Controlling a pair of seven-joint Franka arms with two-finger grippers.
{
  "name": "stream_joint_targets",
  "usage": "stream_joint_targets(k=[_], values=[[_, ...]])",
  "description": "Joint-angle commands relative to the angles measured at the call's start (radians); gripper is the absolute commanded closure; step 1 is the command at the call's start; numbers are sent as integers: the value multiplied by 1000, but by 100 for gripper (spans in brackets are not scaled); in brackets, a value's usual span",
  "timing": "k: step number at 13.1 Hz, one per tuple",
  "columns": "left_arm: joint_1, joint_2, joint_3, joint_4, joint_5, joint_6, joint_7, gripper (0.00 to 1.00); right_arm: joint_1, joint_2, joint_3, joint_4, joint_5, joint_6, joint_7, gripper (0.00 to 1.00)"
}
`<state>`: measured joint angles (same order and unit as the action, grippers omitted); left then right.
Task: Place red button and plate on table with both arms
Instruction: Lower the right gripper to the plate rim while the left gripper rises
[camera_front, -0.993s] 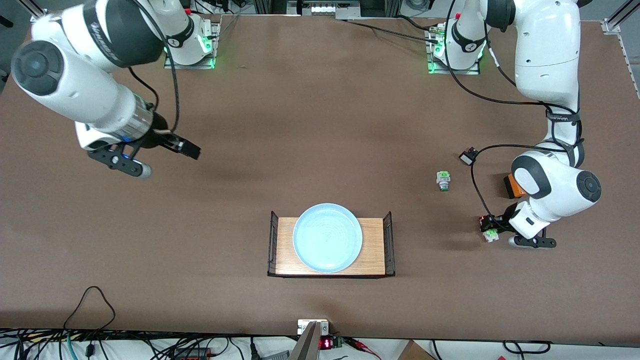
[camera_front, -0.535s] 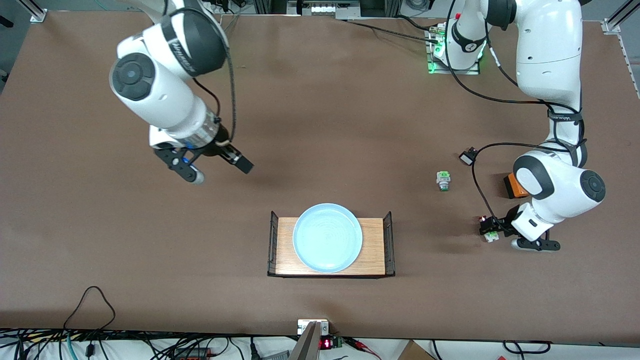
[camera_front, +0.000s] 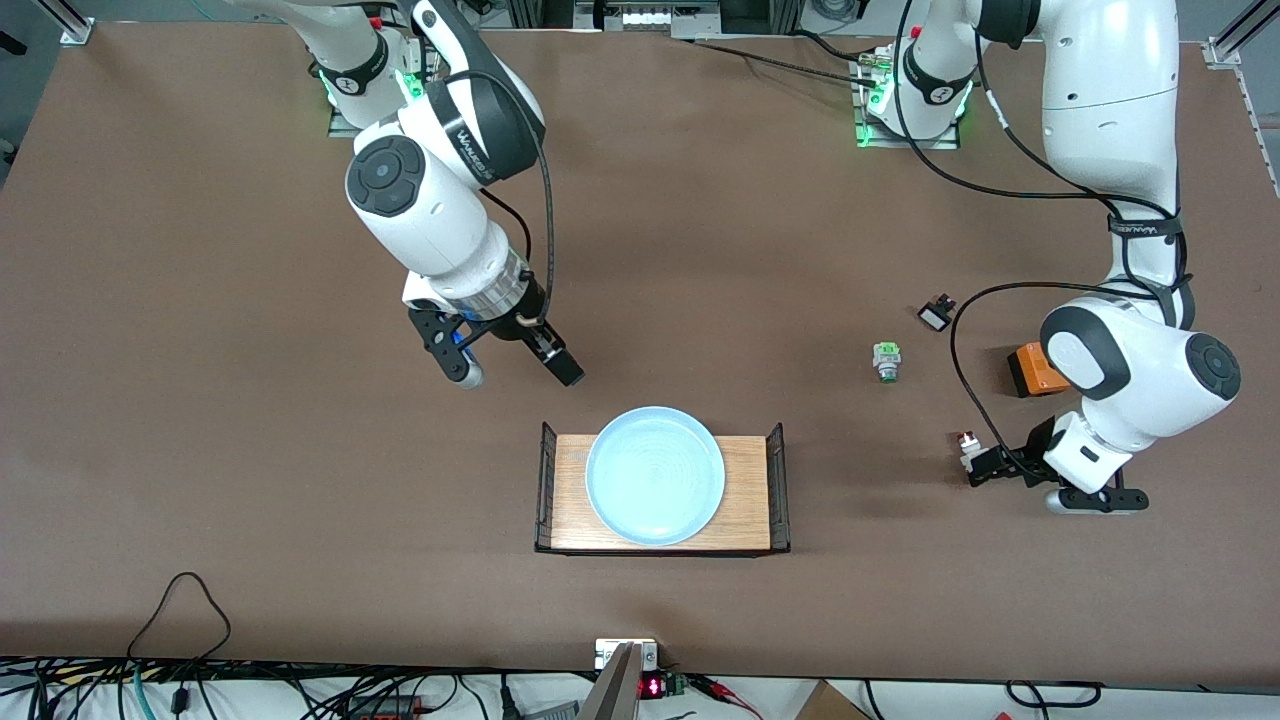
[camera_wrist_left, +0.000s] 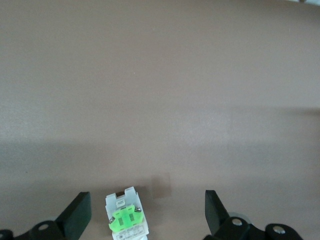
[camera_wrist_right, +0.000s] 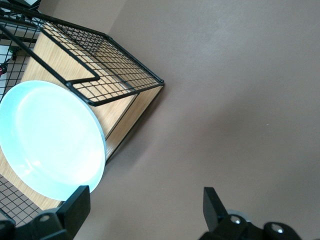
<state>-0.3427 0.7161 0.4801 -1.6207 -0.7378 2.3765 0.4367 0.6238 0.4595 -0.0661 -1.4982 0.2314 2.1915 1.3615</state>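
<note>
The red button (camera_front: 967, 442) lies on the brown table (camera_front: 300, 500) toward the left arm's end; its green block (camera_wrist_left: 126, 221) shows in the left wrist view. My left gripper (camera_front: 1012, 487) (camera_wrist_left: 146, 200) is open and raised above it, and neither finger touches it. The pale blue plate (camera_front: 655, 475) (camera_wrist_right: 50, 140) rests on a light-wood rack (camera_front: 745, 490). My right gripper (camera_front: 519, 378) (camera_wrist_right: 146, 196) hangs open and empty over the table, just beside the rack's wire end (camera_wrist_right: 120, 75).
A green-and-silver switch (camera_front: 886, 361), a small black part (camera_front: 936, 314) and an orange box (camera_front: 1030, 368) lie near the left arm. Cables (camera_front: 180, 600) run along the table edge nearest the front camera.
The left gripper has opened and let go of the red button, then shifted slightly toward its end of the table. The right arm has swung from its end to the rack.
</note>
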Motion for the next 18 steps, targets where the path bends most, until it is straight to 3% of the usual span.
stream_joint_targets(k=[1, 5, 10, 13, 18], values=[[14, 6, 9, 91, 62, -98, -113, 0, 37, 66, -11, 68, 14, 4, 69, 0], [53, 5, 3, 214, 210, -245, -234, 0, 43, 108, -12, 79, 14, 88, 166, 0], [89, -38, -21, 243, 346, -384, -320, 0, 42, 174, -14, 85, 16, 252, 179, 0], [131, -118, -121, 243, 472, -443, -424, 0, 42, 226, -14, 128, 16, 290, 211, 0], [261, -286, -349, 237, 649, -577, -523, 0, 43, 245, -14, 131, 13, 292, 212, 3]])
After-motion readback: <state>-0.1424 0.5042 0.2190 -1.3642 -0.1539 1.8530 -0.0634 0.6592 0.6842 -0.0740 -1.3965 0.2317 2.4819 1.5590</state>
